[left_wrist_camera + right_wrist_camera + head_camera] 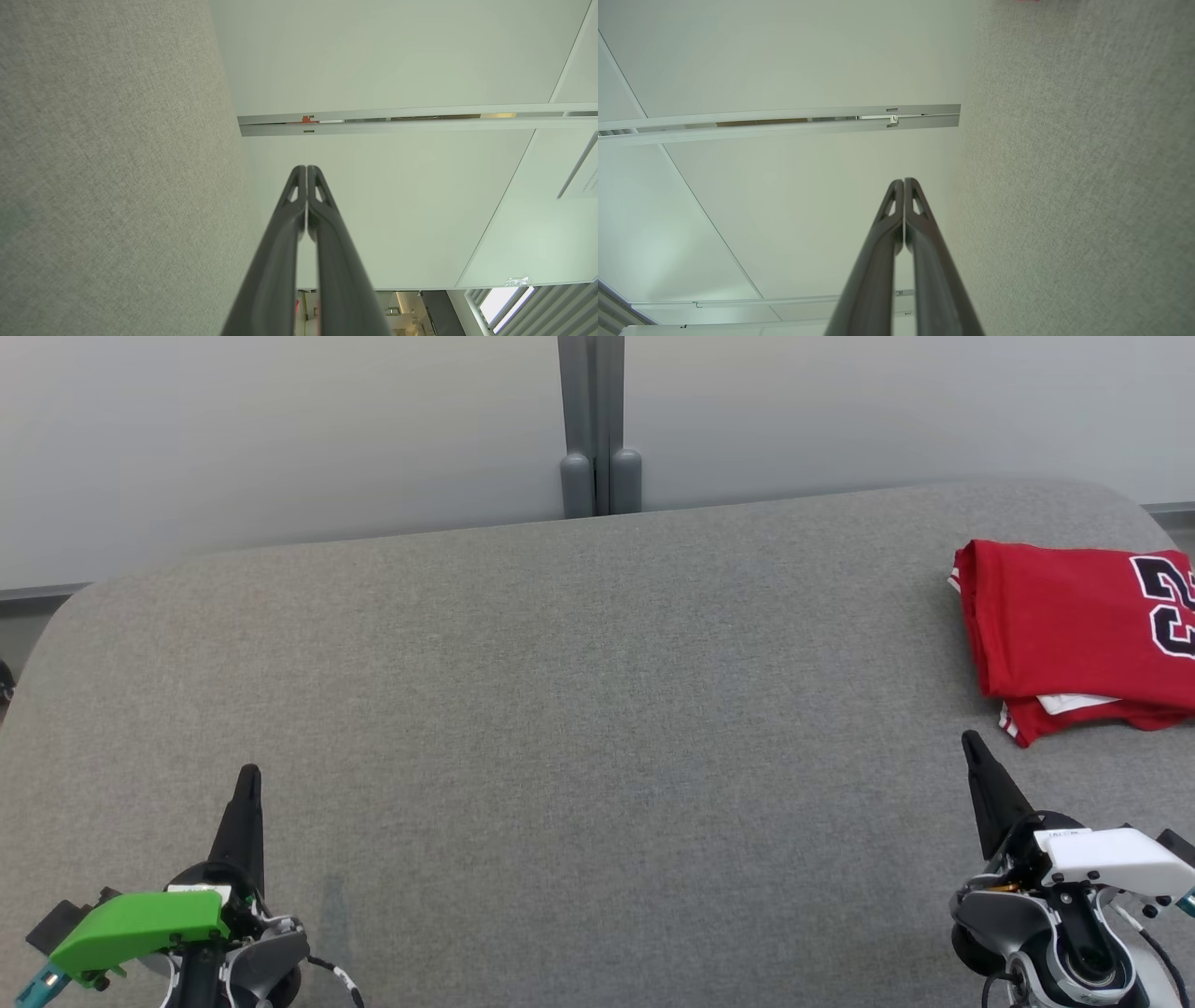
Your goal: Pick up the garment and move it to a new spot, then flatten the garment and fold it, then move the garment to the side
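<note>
Grey fabric-covered table (560,663) against pale wall panels (280,429).
Grey vertical post (591,420) between 2 panels; soft, even light.

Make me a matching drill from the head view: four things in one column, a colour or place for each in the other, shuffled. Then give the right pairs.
Column one
1. garment
2. left end effector
3. right end effector
4. table

Column two
A. grey fabric
B. green cover behind its fingers
C. red, folded, at the far right
D. white cover behind its fingers

Pairs: 1-C, 2-B, 3-D, 4-A
</note>
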